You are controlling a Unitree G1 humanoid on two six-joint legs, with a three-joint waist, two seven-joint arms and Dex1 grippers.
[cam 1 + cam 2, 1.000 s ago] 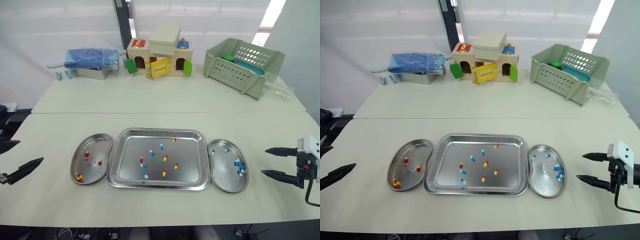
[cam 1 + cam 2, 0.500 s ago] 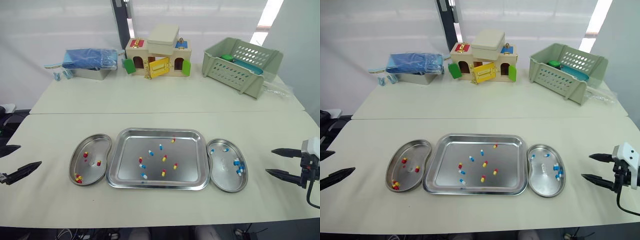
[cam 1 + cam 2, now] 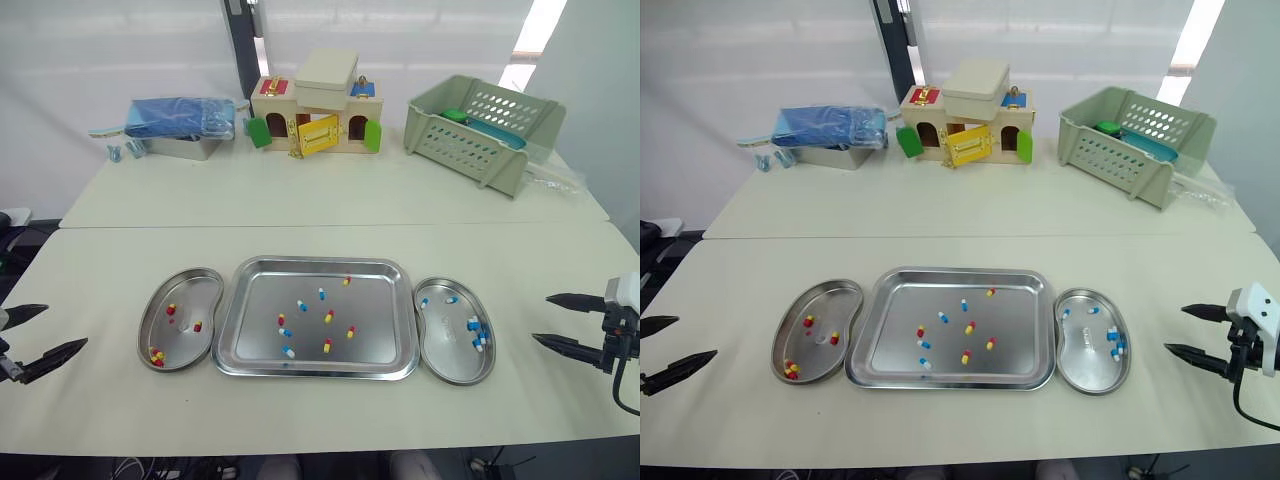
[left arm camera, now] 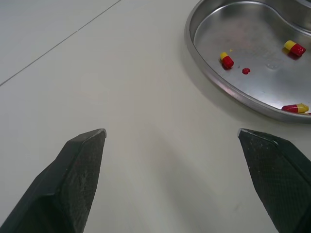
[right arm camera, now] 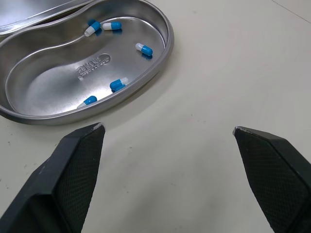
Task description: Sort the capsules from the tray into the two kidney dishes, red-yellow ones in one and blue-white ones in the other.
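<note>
Sorting partly done, both hands idle and empty

The tray (image 3: 385,300) sits along the middle of the worktop's (image 3: 320,200) near edge, with a kidney dish just beside each end. The left kidney dish (image 3: 188,290) holds a few red-yellow capsules (image 4: 226,60), and the right kidney dish (image 3: 450,350) holds about five blue-white capsules (image 5: 144,49). Neither dish shows a stray of the other colour. Roughly nine capsules lie scattered in the tray, about five red-yellow and four blue-white, so I judge the job around half finished. The left hand (image 3: 66,326) hovers by the near-left corner and the right hand (image 3: 540,318) by the right edge. Both are spread wide, hold nothing and are well apart from the tray.
</note>
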